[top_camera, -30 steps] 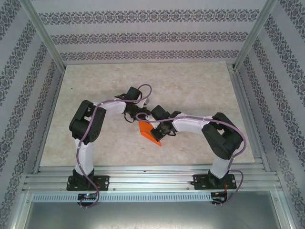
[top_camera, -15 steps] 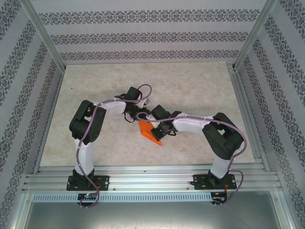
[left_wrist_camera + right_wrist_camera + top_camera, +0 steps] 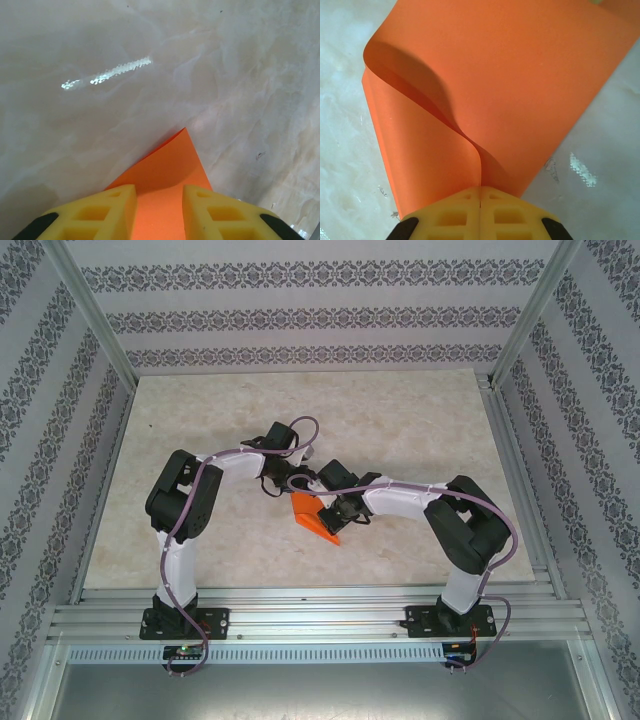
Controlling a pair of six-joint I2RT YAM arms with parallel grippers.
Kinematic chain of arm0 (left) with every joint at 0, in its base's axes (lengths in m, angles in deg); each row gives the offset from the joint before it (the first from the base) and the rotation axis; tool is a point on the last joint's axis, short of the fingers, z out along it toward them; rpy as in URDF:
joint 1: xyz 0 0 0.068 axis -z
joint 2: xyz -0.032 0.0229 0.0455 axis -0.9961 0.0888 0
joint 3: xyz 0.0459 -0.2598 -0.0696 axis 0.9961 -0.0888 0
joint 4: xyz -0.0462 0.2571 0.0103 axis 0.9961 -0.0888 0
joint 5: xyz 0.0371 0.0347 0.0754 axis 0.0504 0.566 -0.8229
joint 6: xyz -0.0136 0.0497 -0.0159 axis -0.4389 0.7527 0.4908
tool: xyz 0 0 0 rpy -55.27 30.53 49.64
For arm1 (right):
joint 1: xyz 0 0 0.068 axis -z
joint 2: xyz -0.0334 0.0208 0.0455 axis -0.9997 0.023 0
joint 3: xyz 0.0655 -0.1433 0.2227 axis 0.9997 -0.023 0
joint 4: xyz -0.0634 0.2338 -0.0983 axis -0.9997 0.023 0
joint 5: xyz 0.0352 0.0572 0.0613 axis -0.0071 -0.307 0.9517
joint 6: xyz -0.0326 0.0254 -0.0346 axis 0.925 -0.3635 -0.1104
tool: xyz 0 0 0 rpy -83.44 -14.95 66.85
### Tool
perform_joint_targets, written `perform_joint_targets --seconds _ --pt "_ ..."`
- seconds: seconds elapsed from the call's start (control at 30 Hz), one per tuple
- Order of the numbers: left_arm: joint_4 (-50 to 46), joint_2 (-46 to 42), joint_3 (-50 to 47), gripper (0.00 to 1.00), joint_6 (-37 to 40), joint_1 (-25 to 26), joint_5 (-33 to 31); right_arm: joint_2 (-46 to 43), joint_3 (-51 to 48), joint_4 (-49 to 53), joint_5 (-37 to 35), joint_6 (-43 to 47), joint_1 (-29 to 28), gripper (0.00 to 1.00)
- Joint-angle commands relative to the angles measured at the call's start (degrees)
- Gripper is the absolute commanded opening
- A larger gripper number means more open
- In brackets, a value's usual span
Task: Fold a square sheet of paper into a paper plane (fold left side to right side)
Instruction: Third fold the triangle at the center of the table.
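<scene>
Mid-table, the square sheet of paper [image 3: 313, 517]: long axis slanting far-left to near-right, narrow tip near-right. Bright orange, unmarked, doubled over in a loose curl (no sharp crease). Pinched at one edge by the closed right gripper [image 3: 480, 192]. Left gripper [image 3: 159, 194] parted, a pointed corner poking out beyond its fingers.

A glossy, pale marbled tabletop [image 3: 400, 410] sits between 3 walls [image 3: 300, 330] papered in grey ornamental stripes. Aluminium posts [image 3: 93, 315] rise at its 2 far corners, and ribbed aluminium rails [image 3: 320, 615] cross the near edge.
</scene>
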Motion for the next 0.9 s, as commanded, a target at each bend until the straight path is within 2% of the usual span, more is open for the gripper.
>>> perform_joint_targets --seconds 0.0,0.2,0.57,0.63,0.77,0.87 --pt "-2.49 0.62 0.27 0.36 0.97 0.81 -2.31 2.60 -0.30 0.91 -0.52 -0.61 -0.04 0.00" --pt "-4.56 -3.78 1.89 0.46 1.40 -0.63 -1.23 4.22 0.54 1.84 0.19 -0.59 -0.40 0.00" --pt "-9.22 -11.97 3.01 0.59 1.27 -8.84 -0.33 4.46 0.55 1.89 1.32 -0.36 -0.55 0.01" --pt "-8.43 -13.27 0.73 0.55 0.39 -9.16 0.13 4.51 0.66 1.86 1.49 -0.22 -0.62 0.01" --pt "-1.05 -17.29 -8.28 0.34 -5.09 -9.08 6.05 4.42 0.94 2.22 1.80 0.03 -0.58 0.01" --pt "7.11 -19.91 -15.25 0.28 -11.20 -8.12 11.04 4.33 0.98 2.33 1.96 0.14 -0.61 0.02"
